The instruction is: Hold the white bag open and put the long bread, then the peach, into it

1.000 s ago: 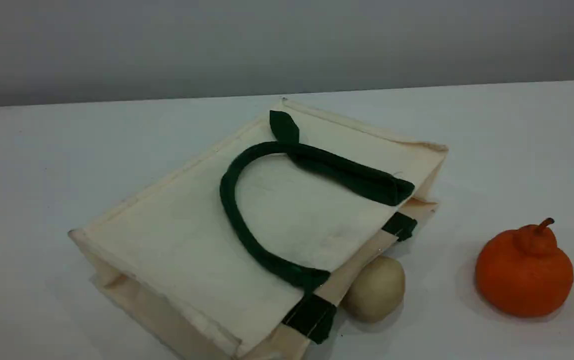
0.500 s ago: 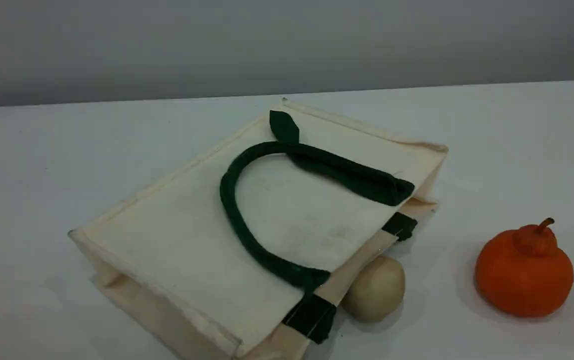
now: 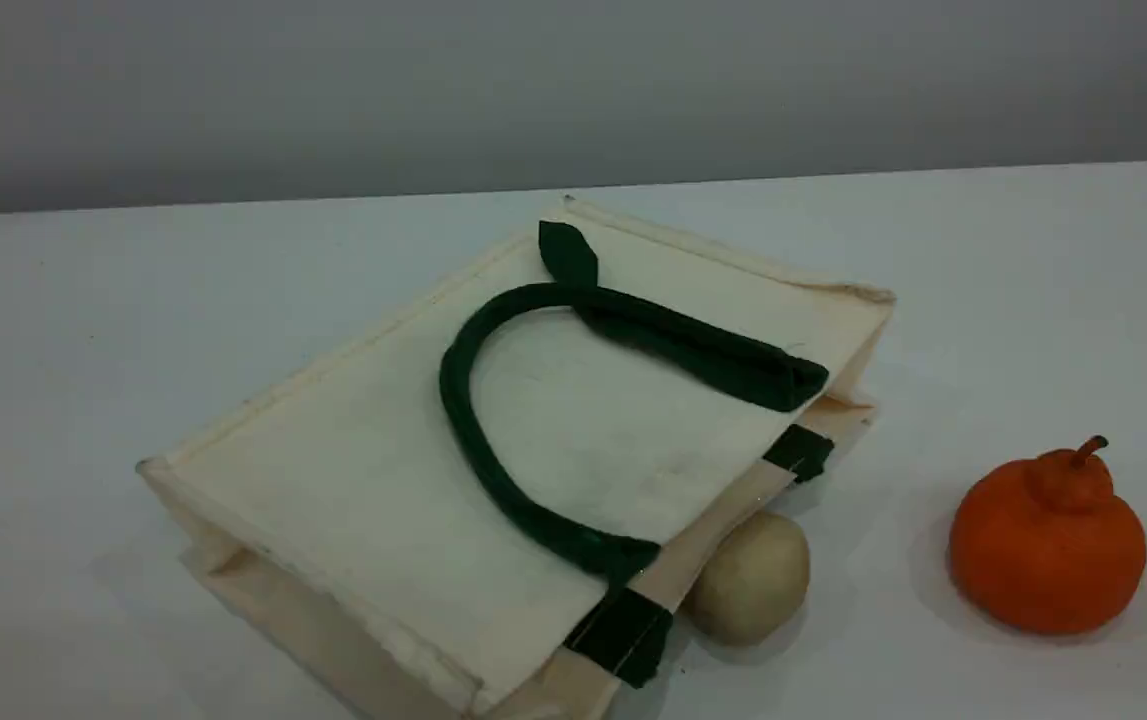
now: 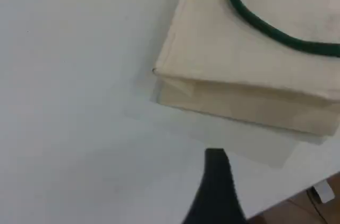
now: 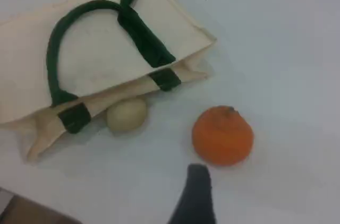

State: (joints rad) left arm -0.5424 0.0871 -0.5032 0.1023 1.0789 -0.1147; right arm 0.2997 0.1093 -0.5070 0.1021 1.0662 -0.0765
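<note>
The white bag (image 3: 333, 480) lies flat on its side in the middle of the table. Its dark green handle (image 3: 458, 400) is looped over the upper face, and its mouth faces right and is pressed shut. The left wrist view shows the bag's (image 4: 223, 49) folded bottom end, with my left fingertip (image 4: 215, 181) hovering apart from it over bare table. From above the front right, the right wrist view shows the bag (image 5: 95, 54) and my right fingertip (image 5: 196, 192), with nothing held. The long bread and the peach are out of view. Neither arm appears in the scene view.
A tan-beige ball (image 3: 748, 578) rests against the bag's mouth edge, between the two strap patches. An orange stemmed fruit (image 3: 1048, 545) stands alone at the right. The table's front edge (image 4: 319, 192) runs close below the bag.
</note>
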